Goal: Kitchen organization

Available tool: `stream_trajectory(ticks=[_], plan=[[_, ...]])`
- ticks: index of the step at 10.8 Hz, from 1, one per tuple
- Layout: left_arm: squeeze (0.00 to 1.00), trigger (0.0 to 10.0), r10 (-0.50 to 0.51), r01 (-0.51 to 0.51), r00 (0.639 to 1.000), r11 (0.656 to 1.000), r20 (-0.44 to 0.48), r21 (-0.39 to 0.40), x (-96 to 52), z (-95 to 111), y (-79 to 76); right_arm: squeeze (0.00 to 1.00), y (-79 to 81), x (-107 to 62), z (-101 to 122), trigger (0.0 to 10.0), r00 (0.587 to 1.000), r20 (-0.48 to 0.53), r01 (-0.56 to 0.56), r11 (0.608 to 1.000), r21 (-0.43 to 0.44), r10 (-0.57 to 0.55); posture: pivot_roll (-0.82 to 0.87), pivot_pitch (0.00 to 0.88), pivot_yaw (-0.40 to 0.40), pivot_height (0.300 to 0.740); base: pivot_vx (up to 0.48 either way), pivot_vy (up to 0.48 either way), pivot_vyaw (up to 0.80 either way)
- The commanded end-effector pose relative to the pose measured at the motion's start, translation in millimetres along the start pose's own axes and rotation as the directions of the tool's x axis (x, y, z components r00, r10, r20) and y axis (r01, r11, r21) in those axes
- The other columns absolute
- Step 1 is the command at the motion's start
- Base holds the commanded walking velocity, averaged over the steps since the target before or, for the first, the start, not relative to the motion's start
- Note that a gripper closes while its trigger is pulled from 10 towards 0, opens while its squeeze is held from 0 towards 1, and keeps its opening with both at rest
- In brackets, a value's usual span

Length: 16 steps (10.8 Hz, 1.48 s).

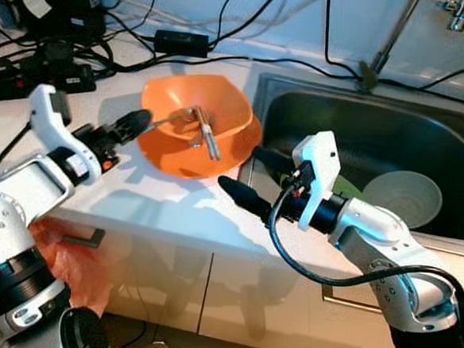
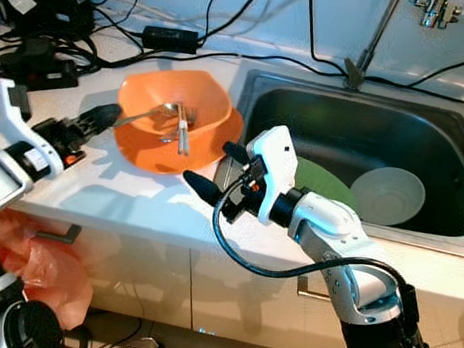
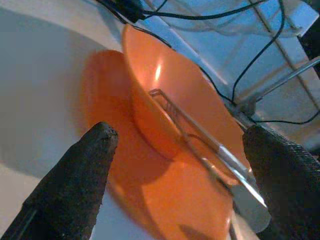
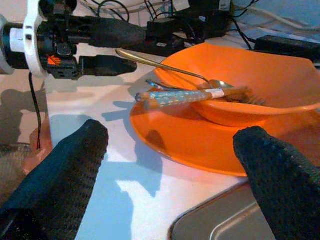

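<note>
1. Orange bowl [image 1: 197,108] set on an orange plate [image 1: 193,159], both on the white counter [image 1: 174,210] just left of the sink [image 1: 369,144].
2. Cutlery inside the bowl: a spoon [image 1: 176,118] with its long handle reaching out over the left rim, a fork [image 4: 245,99], and a patterned handle [image 4: 185,97] resting across the rim.
3. Left gripper [image 1: 127,131] at the left edge of the plate, fingers spread wide, upper finger close to the spoon handle; contact cannot be told.
4. Right gripper [image 1: 252,175] over the counter at the near-right edge of the plate, beside the sink rim, fingers also spread wide, holding nothing.
5. Inside the sink: a pale bowl [image 1: 407,198] at the right and a green plate [image 2: 320,184] partly hidden behind the right arm.
6. Along the far wall: black cables [image 1: 224,58], a power adapter [image 1: 180,41] and dark devices [image 1: 45,6] at the far left.
7. Orange plastic bag [image 1: 78,263] hanging below the counter at the near left, in front of the cabinet doors [image 1: 224,289].
</note>
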State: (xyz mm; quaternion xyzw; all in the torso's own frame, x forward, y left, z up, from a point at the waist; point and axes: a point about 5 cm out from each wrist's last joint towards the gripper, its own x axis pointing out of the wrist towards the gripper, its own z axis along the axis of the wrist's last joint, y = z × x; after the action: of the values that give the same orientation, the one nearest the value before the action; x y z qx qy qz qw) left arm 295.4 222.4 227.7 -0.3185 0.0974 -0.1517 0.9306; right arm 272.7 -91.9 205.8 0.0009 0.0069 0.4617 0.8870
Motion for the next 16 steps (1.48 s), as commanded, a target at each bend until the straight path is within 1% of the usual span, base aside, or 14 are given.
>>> stream_trajectory(ticks=[1,2,3,4,5,6,7,8,9,12,13,14,15,16], plan=[[0.0,10.0,-0.025,0.025,1.0,1.0,0.007,-0.008,1.5,3,-8.5,0.0,-1.9,-2.1,4,10.0,1.0,0.008,0.001,1.0,-0.017,-0.001,0.19,0.089,-0.054,0.74,0.0,0.0,0.0],[0.0,10.0,-0.037,0.037,0.999,0.999,0.009,-0.034,3.3,4,-13.3,0.0,-1.9,-2.6,5,10.0,1.0,0.009,0.0,1.0,-0.019,0.0,0.18,0.088,-0.052,0.74,0.0,0.0,0.0],[0.0,9.3,-0.041,0.042,0.999,0.998,0.016,-0.053,4.8,7,-17.1,0.0,-3.1,-3.2,4,10.0,1.0,0.005,0.008,1.0,-0.025,-0.008,0.18,0.087,-0.051,0.74,0.0,0.0,0.0],[0.0,0.0,-0.037,0.038,0.999,0.997,0.026,-0.067,4.7,9,-15.6,0.0,-2.9,-3.2,4,10.0,1.0,0.005,0.007,1.0,-0.025,-0.007,0.18,0.086,-0.05,0.74,0.0,0.0,0.0],[0.0,0.0,-0.026,0.029,0.999,0.995,0.037,-0.092,4.2,11,-12.8,0.0,-2.6,-3.0,4,10.0,1.0,0.005,0.005,1.0,-0.026,-0.005,0.18,0.085,-0.05,0.74,0.0,0.0,0.0],[0.0,0.0,-0.019,0.022,0.999,0.995,0.032,-0.101,3.8,11,-12.3,0.0,-2.7,-2.6,4,10.0,1.0,0.006,0.005,1.0,-0.027,-0.005,0.18,0.085,-0.05,0.74,0.0,0.0,0.0],[0.0,9.8,-0.017,0.017,1.0,0.991,-0.001,-0.129,5.0,9,-11.4,0.0,-3.1,-2.5,4,10.0,1.0,0.005,0.005,1.0,-0.029,-0.005,0.18,0.081,-0.05,0.74,0.0,0.0,0.0],[0.0,10.0,-0.021,0.017,0.999,0.99,-0.025,-0.138,6.2,6,-11.7,0.0,-3.4,-2.4,4,10.0,1.0,0.004,0.007,1.0,-0.03,-0.007,0.18,0.081,-0.049,0.74,0.0,0.0,0.0],[0.0,10.0,-0.007,0.005,1.0,0.99,-0.014,-0.141,6.1,7,-10.0,0.0,-3.0,-2.3,4,10.0,1.0,0.007,0.005,1.0,-0.028,-0.005,0.18,0.081,-0.049,0.74,0.0,0.0,0.0],[0.0,10.0,-0.046,0.037,0.998,0.984,-0.049,-0.173,11.2,-2,-18.1,0.0,-2.2,-1.9,4,10.0,1.0,0.006,0.006,1.0,-0.031,-0.006,0.18,0.082,-0.043,0.74,0.0,0.0,0.0],[0.0,10.0,-0.047,0.037,0.998,0.981,-0.047,-0.191,12.4,-3,-18.0,0.0,-2.3,-2.0,4,10.0,1.0,0.006,0.008,0.999,-0.031,-0.008,0.18,0.082,-0.043,0.74,0.0,0.0,0.0],[0.0,4.7,-0.045,0.036,0.998,0.978,-0.041,-0.205,13.1,-3,-17.5,0.0,-2.3,-2.1,4,10.0,1.0,0.006,0.01,0.999,-0.032,-0.01,0.18,0.082,-0.042,0.74,0.0,0.0,0.0],[0.0,0.3,-0.031,0.023,0.999,0.976,-0.034,-0.215,13.3,-3,-15.6,0.0,-2.4,-2.3,4,10.0,1.0,0.006,0.011,0.999,-0.031,-0.011,0.18,0.082,-0.042,0.74,0.0,0.0,0.0],[0.0,0.0,-0.029,0.022,0.999,0.976,-0.031,-0.216,13.0,-2,-15.2,0.0,-2.3,-2.3,4,10.0,1.0,0.006,0.012,0.999,-0.031,-0.012,0.18,0.082,-0.04,0.74,0.0,0.0,0.0]])
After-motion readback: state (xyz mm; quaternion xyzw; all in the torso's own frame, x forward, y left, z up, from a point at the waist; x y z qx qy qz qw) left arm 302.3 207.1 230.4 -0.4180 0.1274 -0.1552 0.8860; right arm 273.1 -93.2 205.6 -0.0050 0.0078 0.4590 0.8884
